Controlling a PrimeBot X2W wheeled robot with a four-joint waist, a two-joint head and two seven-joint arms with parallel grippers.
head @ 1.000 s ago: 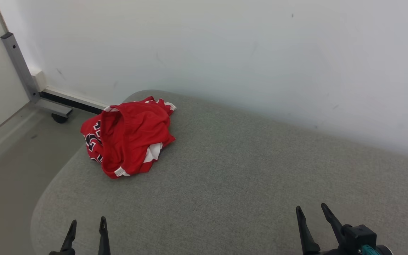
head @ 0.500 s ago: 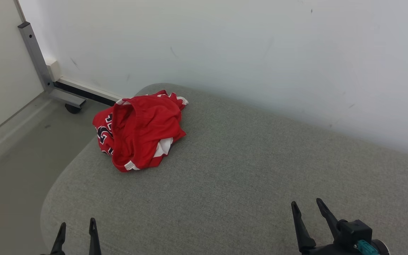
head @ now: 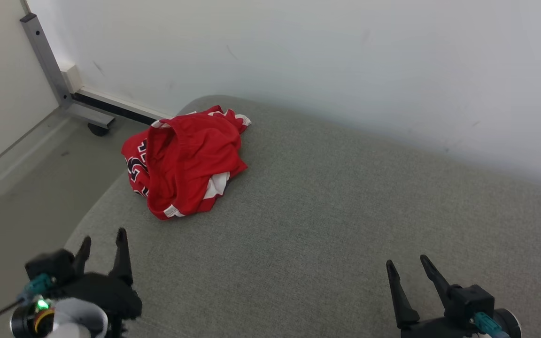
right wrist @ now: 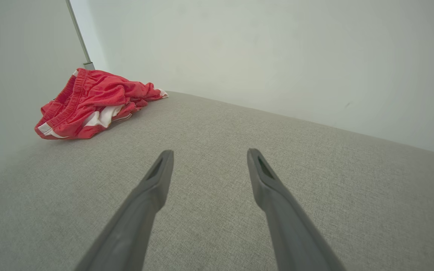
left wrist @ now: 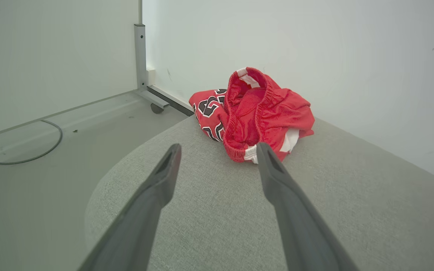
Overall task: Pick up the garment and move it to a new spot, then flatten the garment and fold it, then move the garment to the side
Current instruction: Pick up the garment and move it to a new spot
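The left gripper (head: 103,237) hovers over the near-left corner of the cushion with its two dark fingers spread apart and nothing between them; its wrist is cut off by the bottom edge of the head view, where a small green light glows on the blurred body. In its own wrist view the right-hand fingertip overlaps the near hem of the shorts, and whether it touches the cloth cannot be told. The right gripper (head: 405,261) sits low at the near-right, jaws likewise apart and empty, well away from the garment, its base cropped by the frame. Both work over a grey woven cushion (head: 322,225) with a rounded left corner; its right side runs out of view. A plain white wall (head: 345,56) rises directly behind it, marked with a few faint scuffs. To the left lies a pale floor (head: 17,188), where a grey metal frame post (head: 45,61) stands in the room's corner on a foot with a dark caster (head: 96,129), and a thin dark cable (left wrist: 21,158) loops across the floor. The red shorts (head: 190,155) lie crumpled at the cushion's far-left corner, near the wall, one side hanging slightly over the edge. The gathered elastic waistband gapes open on top, white trim shows at the hems, and black-and-white lettering on the left side is folded and unreadable.
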